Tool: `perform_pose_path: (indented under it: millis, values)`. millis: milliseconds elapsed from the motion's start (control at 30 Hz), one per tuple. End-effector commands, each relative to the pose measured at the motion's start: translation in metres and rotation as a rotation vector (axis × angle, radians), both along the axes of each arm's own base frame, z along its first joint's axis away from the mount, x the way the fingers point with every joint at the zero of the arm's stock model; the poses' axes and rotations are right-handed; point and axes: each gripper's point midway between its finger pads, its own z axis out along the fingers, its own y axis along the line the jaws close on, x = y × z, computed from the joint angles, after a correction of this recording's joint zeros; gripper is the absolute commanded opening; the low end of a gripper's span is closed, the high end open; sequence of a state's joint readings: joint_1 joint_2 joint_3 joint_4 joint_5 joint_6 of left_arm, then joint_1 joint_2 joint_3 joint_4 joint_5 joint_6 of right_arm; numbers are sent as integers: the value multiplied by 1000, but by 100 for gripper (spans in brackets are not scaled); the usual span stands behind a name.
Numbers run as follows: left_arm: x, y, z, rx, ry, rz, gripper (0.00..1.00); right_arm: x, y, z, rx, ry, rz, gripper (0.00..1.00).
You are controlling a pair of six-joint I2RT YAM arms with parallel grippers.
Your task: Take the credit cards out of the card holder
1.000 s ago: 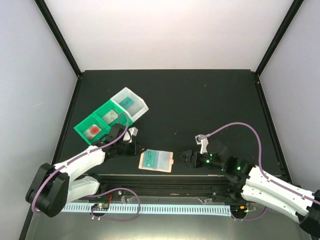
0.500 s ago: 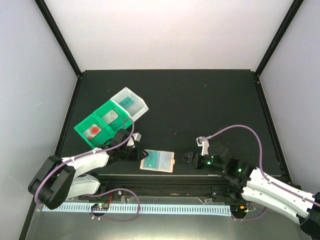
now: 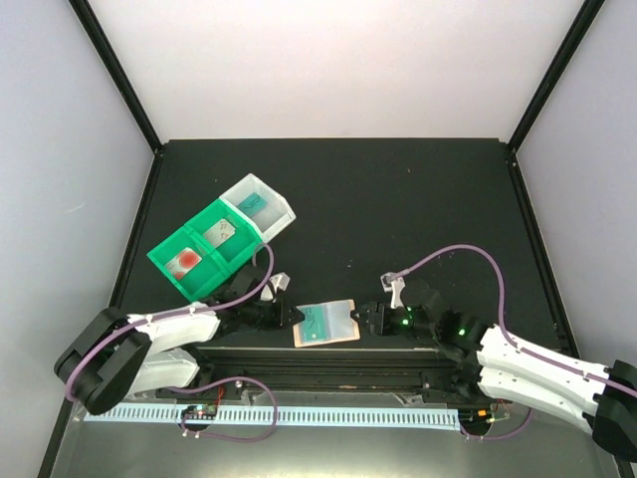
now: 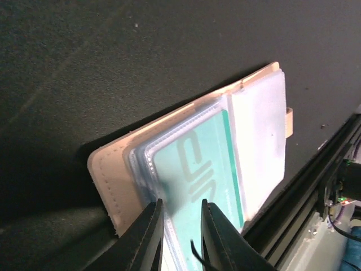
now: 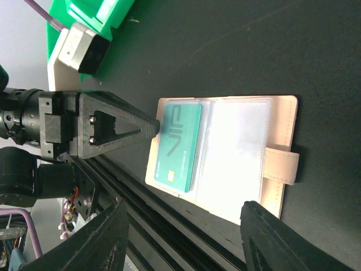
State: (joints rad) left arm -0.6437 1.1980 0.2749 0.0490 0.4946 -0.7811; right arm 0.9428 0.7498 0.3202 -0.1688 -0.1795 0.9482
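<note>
Left wrist view: left gripper (image 4: 180, 209) tight on teal card (image 4: 197, 169) inside card holder (image 4: 110, 172); right gripper (image 5: 184, 210) half open.

card holder (image 3: 325, 323) flanked by left tool (image 3: 296, 317) and right tool (image 3: 364, 316) | far side open | bins (image 3: 204, 247) stand far-left

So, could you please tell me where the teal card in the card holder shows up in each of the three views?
Top external: teal card low centre, on the left half of the card holder.
Left wrist: teal card from centre down to the bottom edge.
Right wrist: teal card at centre, left of the clear panel.
Shared landmark: the holder's peach strap tab, on the side opposite the card.
</note>
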Motion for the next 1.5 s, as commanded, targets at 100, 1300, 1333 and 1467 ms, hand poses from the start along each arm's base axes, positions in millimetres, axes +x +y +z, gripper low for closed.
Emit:
perform_pose_path:
  millis: [100,1300,1333,1467]
  values:
    - [6,-12,38,-122,-75,12,23,4,21,9,26,-18,28,49]
    - [-6,-9,8,-88,-28,0,3,15,89,-66,-81,126,146,17]
    - [-6,-9,9,-88,-33,1,3,15,89,-68,-83,129,145,17]
    - [-7,-9,5,-78,-32,-6,2,16,87,-71,-90,125,134,16]
